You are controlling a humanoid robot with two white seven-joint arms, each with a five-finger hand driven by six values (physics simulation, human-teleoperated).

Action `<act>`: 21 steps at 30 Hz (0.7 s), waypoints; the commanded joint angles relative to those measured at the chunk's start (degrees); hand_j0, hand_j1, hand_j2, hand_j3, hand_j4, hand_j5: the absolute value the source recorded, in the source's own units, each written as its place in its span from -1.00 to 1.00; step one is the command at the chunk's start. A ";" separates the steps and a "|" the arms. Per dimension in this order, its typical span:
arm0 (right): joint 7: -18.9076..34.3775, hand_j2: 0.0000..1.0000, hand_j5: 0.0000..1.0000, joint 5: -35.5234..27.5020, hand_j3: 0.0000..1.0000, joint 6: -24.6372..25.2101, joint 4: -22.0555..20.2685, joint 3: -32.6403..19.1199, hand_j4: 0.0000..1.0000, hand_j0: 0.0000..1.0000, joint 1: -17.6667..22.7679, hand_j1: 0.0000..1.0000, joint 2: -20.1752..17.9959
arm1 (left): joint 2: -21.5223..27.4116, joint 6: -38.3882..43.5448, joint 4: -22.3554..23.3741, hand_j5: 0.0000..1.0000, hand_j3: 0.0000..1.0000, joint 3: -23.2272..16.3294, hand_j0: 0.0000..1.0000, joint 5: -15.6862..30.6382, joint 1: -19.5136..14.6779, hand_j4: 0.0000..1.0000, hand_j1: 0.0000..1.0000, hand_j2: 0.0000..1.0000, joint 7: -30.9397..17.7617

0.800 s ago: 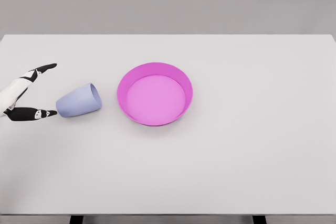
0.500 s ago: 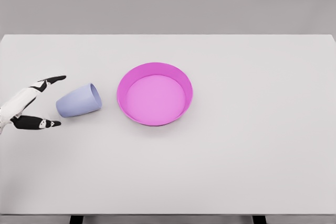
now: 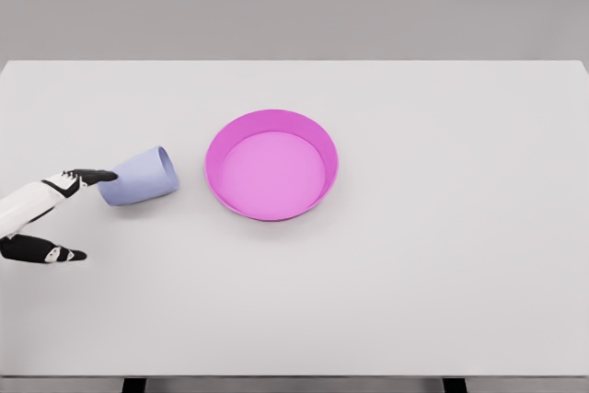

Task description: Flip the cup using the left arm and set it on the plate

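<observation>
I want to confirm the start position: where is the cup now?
In the head view, the cup lies on its side, left of the pink plate, with the left hand beside its base.

Nothing here can be read: no lettering, label, brand, number or sign shows on the lavender cup (image 3: 140,176), the pink plate (image 3: 271,165) or the white desk (image 3: 414,273). All three surfaces are plain, single-coloured and unmarked from where I stand.

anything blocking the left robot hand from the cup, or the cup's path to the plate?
Nothing visible. The left robot hand is right beside the lavender cup, which lies on its side, and only bare table separates the cup from the pink plate.
</observation>
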 commanded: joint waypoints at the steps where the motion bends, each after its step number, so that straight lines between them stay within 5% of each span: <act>1: 0.01 1.00 1.00 -0.01 1.00 0.00 0.00 0.00 1.00 1.00 0.00 1.00 0.00 | 1.21 0.14 -2.11 1.00 1.00 3.59 1.00 0.49 0.00 1.00 1.00 1.00 -0.48; 13: 0.01 1.00 1.00 -0.01 1.00 0.00 0.00 0.00 1.00 1.00 0.00 1.00 0.00 | 1.04 23.88 -7.03 1.00 1.00 4.38 1.00 -0.83 -0.62 1.00 1.00 1.00 -0.92; 15: 0.01 1.00 1.00 -0.01 1.00 0.00 0.00 0.00 1.00 1.00 0.00 1.00 0.00 | -2.47 26.52 -7.64 1.00 1.00 3.42 1.00 -4.86 -2.80 1.00 1.00 1.00 -0.92; 18: 0.01 1.00 1.00 -0.01 1.00 0.00 0.00 0.00 1.00 1.00 0.00 1.00 0.00 | -6.52 31.54 -7.64 1.00 1.00 -4.32 1.00 -12.70 -9.84 1.00 1.00 1.00 -1.00; 21: 0.01 1.00 1.00 -0.01 1.00 0.00 0.00 0.00 1.00 1.00 0.00 1.00 0.00 | -7.57 31.54 -7.65 1.00 1.00 -4.76 1.00 -12.79 -9.93 1.00 1.00 1.00 -1.18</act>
